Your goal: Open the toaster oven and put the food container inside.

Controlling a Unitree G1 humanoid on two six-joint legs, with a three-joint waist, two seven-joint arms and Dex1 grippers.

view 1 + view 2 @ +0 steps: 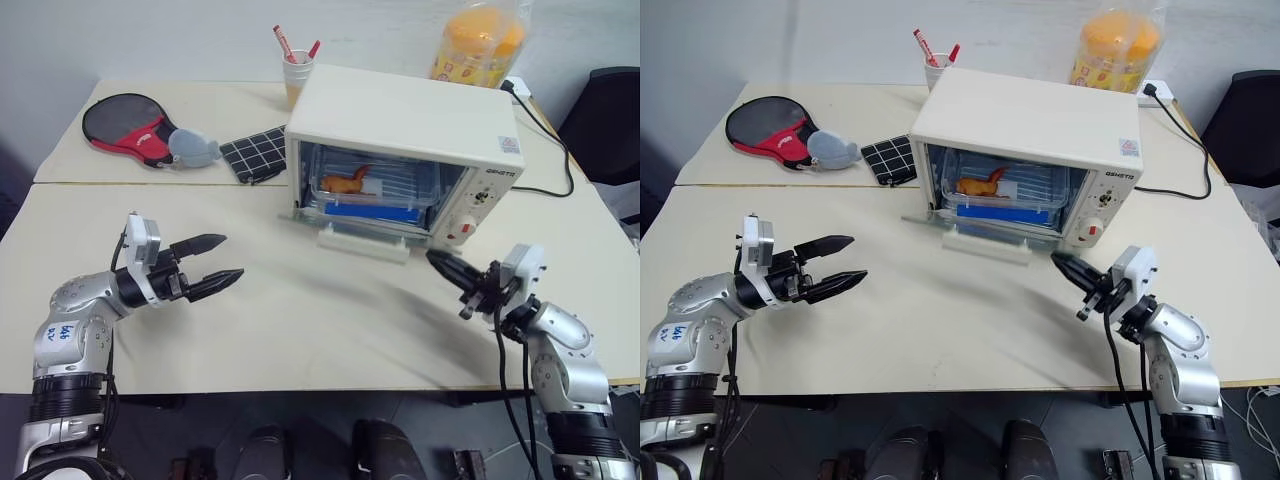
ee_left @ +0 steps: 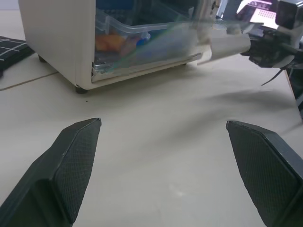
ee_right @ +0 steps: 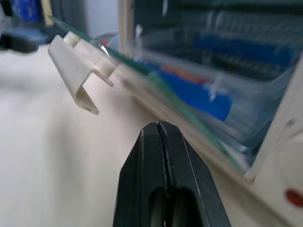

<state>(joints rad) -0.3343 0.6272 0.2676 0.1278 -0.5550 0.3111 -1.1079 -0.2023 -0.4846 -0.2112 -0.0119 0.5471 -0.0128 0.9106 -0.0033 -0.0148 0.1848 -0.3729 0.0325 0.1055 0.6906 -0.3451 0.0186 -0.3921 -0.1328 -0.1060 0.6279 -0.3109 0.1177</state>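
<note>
- Back of the table (image 1: pixel 300 330): paper cup (image 1: pixel 297 75) with red pens behind the toaster oven's left corner, and a bag of orange snacks (image 1: pixel 480 42) behind its right side.
- Left rear: red and black paddle (image 1: pixel 125 125) with a grey pouch (image 1: pixel 193 148) lying against it; a black grid-pattern cloth (image 1: pixel 255 152) sits just beside the oven's left wall.
- A black cord (image 1: pixel 550 150) runs off the oven's right rear across the tabletop.
- Nothing lies on the bare tabletop between either arm and the oven front.
- Toaster oven (image 1: pixel 405 130): cream box, knobs and a red switch on the right panel. Its glass door (image 1: pixel 365 232) hangs down but not flat, apparently partway up, with the cream handle at its free edge.
- Food container (image 1: pixel 370 190): clear box with blue clips, orange food inside, sitting on the rack within the oven cavity.
- Left gripper (image 1: pixel 215 262): jaws spread wide, empty, above the table, well left of the oven.
- Right gripper (image 1: pixel 440 264): fingers clenched together on nothing, tip near the door's right front corner; contact not clear.
</note>
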